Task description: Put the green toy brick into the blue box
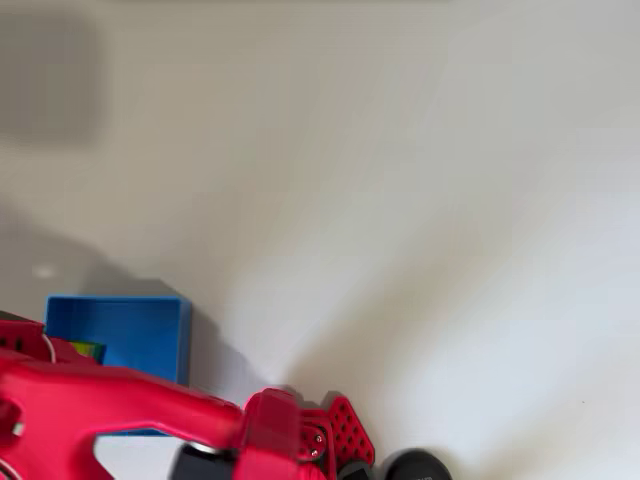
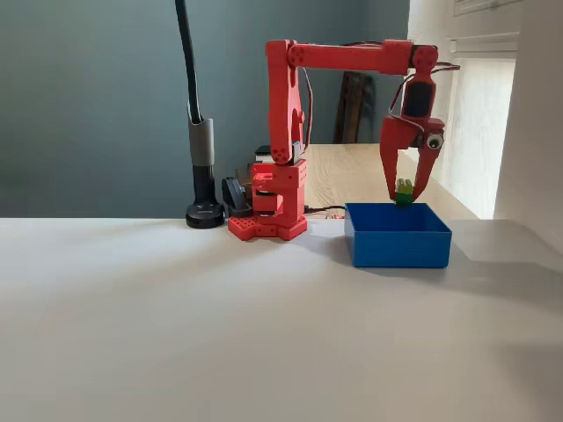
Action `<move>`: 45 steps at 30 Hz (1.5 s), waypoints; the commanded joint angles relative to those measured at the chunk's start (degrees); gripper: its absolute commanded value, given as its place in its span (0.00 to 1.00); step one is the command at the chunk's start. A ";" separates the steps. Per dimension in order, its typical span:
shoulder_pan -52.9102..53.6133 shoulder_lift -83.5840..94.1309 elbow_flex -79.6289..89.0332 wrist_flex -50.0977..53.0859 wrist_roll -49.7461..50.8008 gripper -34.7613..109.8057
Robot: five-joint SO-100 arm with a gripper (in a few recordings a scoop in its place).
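In the fixed view my red gripper [image 2: 405, 197] points straight down over the blue box [image 2: 398, 244] and is shut on the green toy brick [image 2: 404, 188]. The brick hangs just above the box's far rim, near its right half. In the overhead view the blue box [image 1: 135, 330] sits at the lower left. A bit of the green toy brick [image 1: 89, 351] shows over the box's left part, beside the red arm [image 1: 120, 405], which covers the box's near side.
The arm's red base [image 2: 268, 224] stands just left of the box in the fixed view. Further left is a black pole on a round foot [image 2: 204, 214]. The white tabletop [image 2: 220, 325] stretches wide in front.
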 commanded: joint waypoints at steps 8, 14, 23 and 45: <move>-1.32 -0.88 -4.31 2.02 -3.08 0.39; -1.05 -0.88 -5.71 6.24 -3.60 0.42; 1.05 0.09 -15.64 6.77 1.32 0.29; 54.40 24.70 10.99 -14.94 -5.36 0.24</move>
